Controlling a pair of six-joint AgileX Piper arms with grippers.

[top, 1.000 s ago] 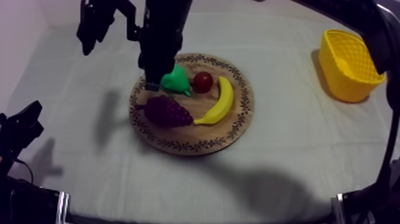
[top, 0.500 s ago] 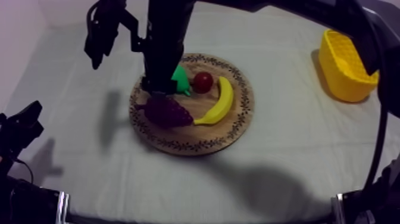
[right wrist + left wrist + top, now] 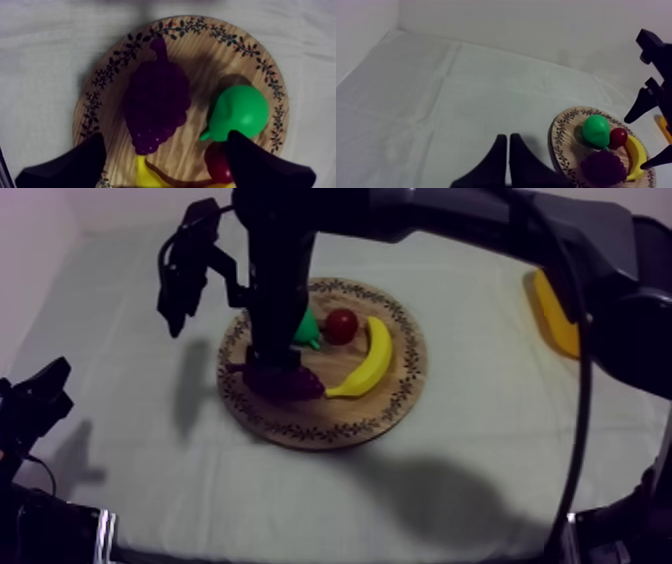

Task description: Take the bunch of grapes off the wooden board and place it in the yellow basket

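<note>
Bunch of grapes (image 3: 156,107): probably light, stiff, knobbly; take it across its broad middle.
Your right gripper (image 3: 165,142): fingers apart, above it.

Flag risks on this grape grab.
The right gripper has open fingers above the bunch of grapes, but one finger is still above the pear and the small red fruit: going down and closing could nudge or pinch them. The banana ends close to the grapes, so a lift might drag it.
</note>
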